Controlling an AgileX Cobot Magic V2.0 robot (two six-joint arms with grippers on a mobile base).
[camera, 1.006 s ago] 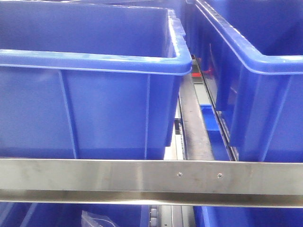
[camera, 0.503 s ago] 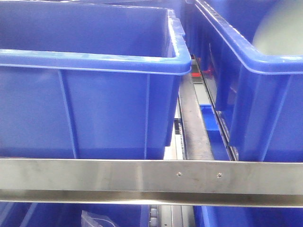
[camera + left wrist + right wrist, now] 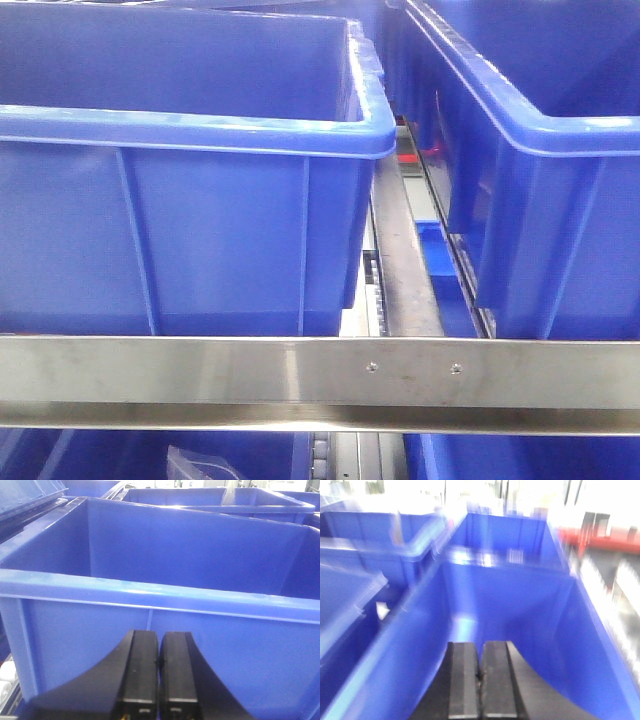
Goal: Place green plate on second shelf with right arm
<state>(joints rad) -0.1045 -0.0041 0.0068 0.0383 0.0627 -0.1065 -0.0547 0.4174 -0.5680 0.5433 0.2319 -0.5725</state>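
Note:
The green plate shows in none of the current views. My left gripper is shut and empty, with its fingers pressed together in front of the outer wall of a blue bin. My right gripper is shut and empty. It points into the open inside of a long blue bin, and that view is blurred by motion. Neither gripper shows in the front view.
In the front view a steel shelf rail runs across the bottom. Behind it stand a large blue bin on the left and another on the right, with a metal roller track between them. More blue bins lie below and behind.
Half a second ago a pale green rounded shape showed over the right bin at the top right; it is gone now. The front view has shifted slightly, so the bins sit a little further left.

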